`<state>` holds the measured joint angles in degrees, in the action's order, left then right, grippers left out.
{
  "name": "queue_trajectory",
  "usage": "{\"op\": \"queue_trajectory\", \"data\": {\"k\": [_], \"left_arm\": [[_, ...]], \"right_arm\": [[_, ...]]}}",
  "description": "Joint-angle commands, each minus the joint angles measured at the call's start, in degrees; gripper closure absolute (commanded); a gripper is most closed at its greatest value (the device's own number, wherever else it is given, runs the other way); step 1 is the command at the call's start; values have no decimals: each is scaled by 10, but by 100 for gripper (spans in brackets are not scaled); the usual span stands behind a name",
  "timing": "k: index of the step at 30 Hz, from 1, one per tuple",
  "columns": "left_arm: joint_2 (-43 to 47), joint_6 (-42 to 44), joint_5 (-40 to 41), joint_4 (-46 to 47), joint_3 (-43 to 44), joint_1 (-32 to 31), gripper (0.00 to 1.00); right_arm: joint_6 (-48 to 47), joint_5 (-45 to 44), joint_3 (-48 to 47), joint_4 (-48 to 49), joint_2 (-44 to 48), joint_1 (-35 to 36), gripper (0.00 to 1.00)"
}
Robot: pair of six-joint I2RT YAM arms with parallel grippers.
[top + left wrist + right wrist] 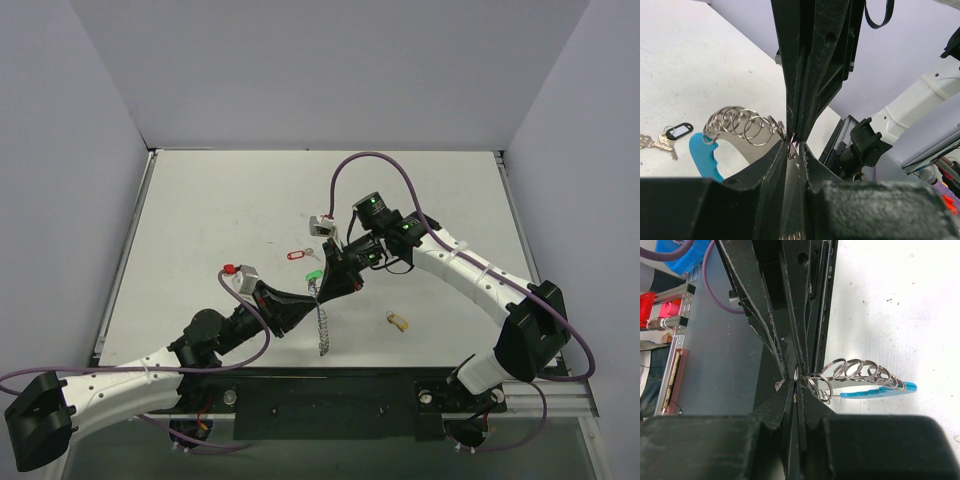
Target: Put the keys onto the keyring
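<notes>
Here the keyring (321, 335) sits mid-bench, a little toward the near edge, held up partway along its coil between the two grippers. Its long axis runs through that pinched spot toward the near edge, the coils sagging away and the blue segment (704, 156) on the far side of the grippers. The left gripper (311, 299) reaches in from the near-left corner; its fingers (771, 165) are pressed together on a ring partway along the coil. The right gripper (322, 289) comes from the right side and meets it tip to tip, its fingers (777, 407) also shut tight partway along the coil. The green tag (313, 273) shows just beside the right gripper on its far side; whether it is held I cannot tell. The red key (295, 254) lies flat toward the centre. The yellow key (398, 321) lies right of the keyring, apart from it. The black key (678, 131) lies on the bench beyond the blue segment.
</notes>
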<state>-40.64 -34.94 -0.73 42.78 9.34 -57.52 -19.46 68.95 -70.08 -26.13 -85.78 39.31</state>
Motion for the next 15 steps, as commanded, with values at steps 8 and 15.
{"op": "queue_trajectory", "data": {"k": [8, 15], "left_arm": [[0, -17, -15, 31, -8, 4, 72], [-2, -16, -12, 37, -4, 3, 74]], "right_arm": [[8, 39, 1, 20, 21, -5, 100], [14, 40, 3, 26, 21, -5, 100]]}}
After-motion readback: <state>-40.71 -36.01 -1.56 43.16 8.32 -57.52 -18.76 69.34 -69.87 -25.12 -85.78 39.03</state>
